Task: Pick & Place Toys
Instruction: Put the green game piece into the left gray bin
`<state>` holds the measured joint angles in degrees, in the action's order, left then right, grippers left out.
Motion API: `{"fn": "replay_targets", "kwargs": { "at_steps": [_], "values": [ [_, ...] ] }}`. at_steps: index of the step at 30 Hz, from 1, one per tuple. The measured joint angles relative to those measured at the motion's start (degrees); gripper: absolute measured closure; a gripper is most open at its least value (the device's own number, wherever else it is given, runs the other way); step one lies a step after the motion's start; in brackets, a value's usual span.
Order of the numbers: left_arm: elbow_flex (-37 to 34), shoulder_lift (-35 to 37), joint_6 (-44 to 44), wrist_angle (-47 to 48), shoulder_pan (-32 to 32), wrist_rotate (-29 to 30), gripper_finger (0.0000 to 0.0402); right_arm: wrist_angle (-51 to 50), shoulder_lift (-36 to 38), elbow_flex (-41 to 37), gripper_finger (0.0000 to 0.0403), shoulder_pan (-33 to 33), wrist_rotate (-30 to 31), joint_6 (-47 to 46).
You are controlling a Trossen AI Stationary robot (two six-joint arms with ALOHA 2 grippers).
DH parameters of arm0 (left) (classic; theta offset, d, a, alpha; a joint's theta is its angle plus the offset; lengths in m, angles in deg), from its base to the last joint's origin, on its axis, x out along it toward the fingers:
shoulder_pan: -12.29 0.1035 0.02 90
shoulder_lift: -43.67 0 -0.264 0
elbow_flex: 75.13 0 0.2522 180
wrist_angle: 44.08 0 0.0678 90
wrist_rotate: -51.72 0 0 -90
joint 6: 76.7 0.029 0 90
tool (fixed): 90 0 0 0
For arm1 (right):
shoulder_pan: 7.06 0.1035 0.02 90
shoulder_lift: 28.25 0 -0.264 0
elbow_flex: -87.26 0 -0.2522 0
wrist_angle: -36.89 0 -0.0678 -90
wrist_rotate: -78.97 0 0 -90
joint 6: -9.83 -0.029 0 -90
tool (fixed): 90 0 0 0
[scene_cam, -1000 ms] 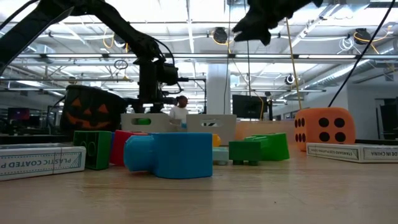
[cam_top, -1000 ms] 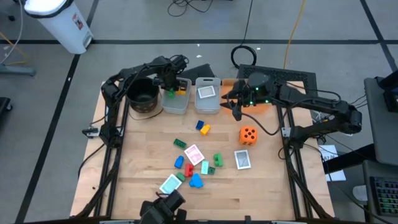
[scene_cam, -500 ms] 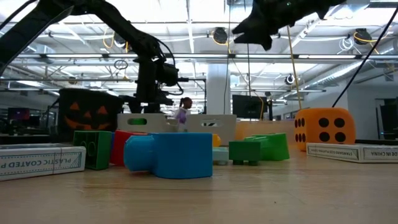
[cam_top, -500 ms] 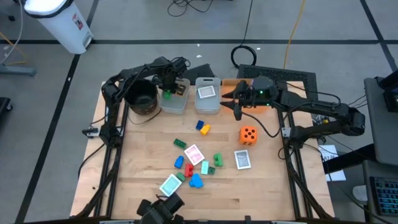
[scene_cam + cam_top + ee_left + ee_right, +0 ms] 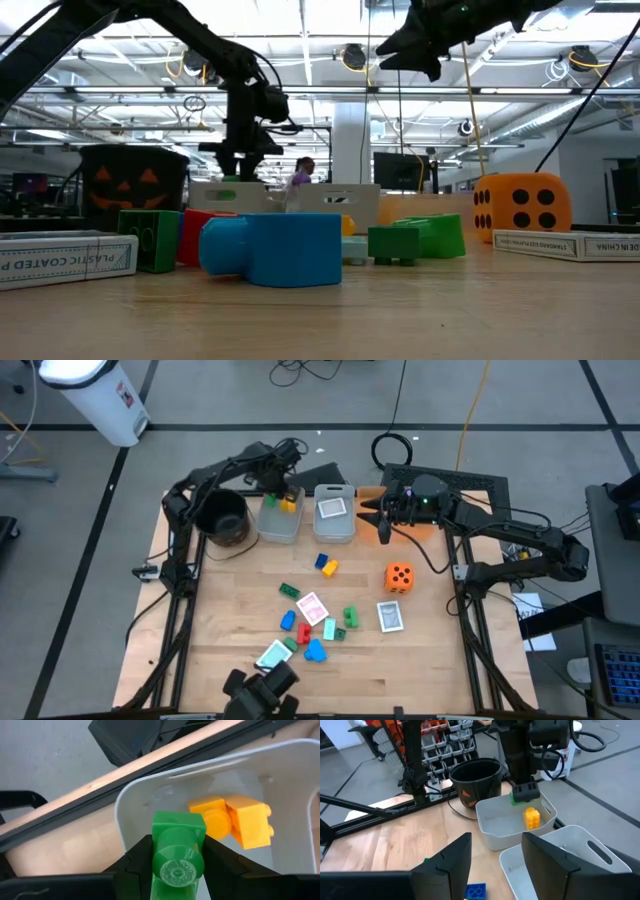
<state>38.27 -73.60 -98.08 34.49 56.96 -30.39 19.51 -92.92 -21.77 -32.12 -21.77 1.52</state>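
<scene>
While the right tool [image 5: 385, 532] hovers open, the left tool [image 5: 177, 870], gripping a green block [image 5: 177, 851], has risen a little over the bin [image 5: 280, 760].

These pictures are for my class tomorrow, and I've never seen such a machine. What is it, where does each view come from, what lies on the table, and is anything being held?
It is a robot with two dark arms at a wooden table. One camera looks straight down, one sits at table level, one rides on each wrist. The left gripper holds a green block over a clear bin containing a yellow block. The right gripper hangs near a second bin, open and holding nothing. On the table lie small coloured blocks, playing cards and an orange die; a black pot stands beside the bins.
</scene>
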Motion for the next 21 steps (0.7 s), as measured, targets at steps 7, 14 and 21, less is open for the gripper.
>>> {"fn": "replay_targets", "kwargs": {
  "at_steps": [7, 14, 21],
  "values": [
    [-0.02, -1.81, -2.98, 1.15, 0.11, -0.72, 0.0270, -0.06, 0.00, 0.00, 0.0236, 0.00, 0.00, -0.02],
    [-0.02, -2.29, -4.67, 1.04, 0.32, -2.17, 0.0270, -0.08, -0.02, 0.00, 0.0236, 0.02, -0.02, -0.04],
    [-0.02, -2.29, -6.05, 1.60, 0.85, -1.87, 0.0270, -0.11, -0.02, 0.00, 0.0236, 0.02, -0.07, -1.50]
  ]
}}
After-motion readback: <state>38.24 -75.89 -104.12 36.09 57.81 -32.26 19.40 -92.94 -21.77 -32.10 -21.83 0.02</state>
